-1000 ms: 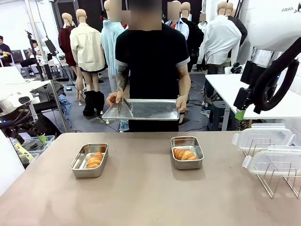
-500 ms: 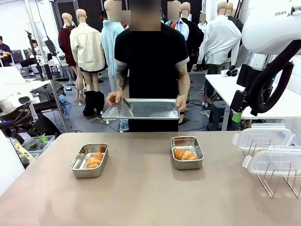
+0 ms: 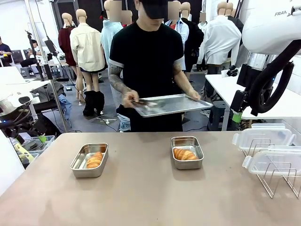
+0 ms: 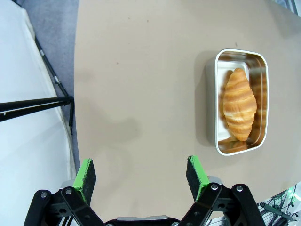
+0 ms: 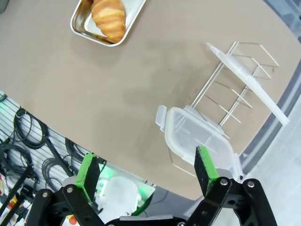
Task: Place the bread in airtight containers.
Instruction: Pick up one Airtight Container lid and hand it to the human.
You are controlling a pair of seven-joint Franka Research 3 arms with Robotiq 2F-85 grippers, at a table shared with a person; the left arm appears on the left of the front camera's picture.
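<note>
The croissant (image 3: 94, 160) in the left tin (image 3: 89, 146) and the second croissant (image 3: 184, 154) in the right tin (image 3: 187, 139) look like light, flaky stuff to me, the kind that squashes or sheds crumbs under any real squeeze. If either needs shifting, I'd go across the fat middle with a really gentle pinch, not the thin tips. Both are golden-orange, ridged and crescent-ish, lying flat and a bit shorter than their tins, so there's room to spare. The tins are shiny steel with rounded corners and have no lids on. The left one sits toward the tabletop's (image 3: 141, 197) left edge and the right one just right of the middle, both in the far half. So I reckon the bread part is done and the sealing isn't. The clear lids (image 3: 262, 138) rest on a wire rack (image 3: 277, 181) at the right edge. They're probably light, slick and a little bendy, so grabbing one by a rim or clip tab seems smartest. The left gripper (image 4: 141, 173) hangs over bare tabletop near the left tin, fingers spread wide and holding nothing. The right gripper (image 5: 146, 168) hovers above the rack and lids, also spread and empty. Beyond the far edge a person holds a flat perforated tray (image 3: 171, 104) in both hands.
</note>
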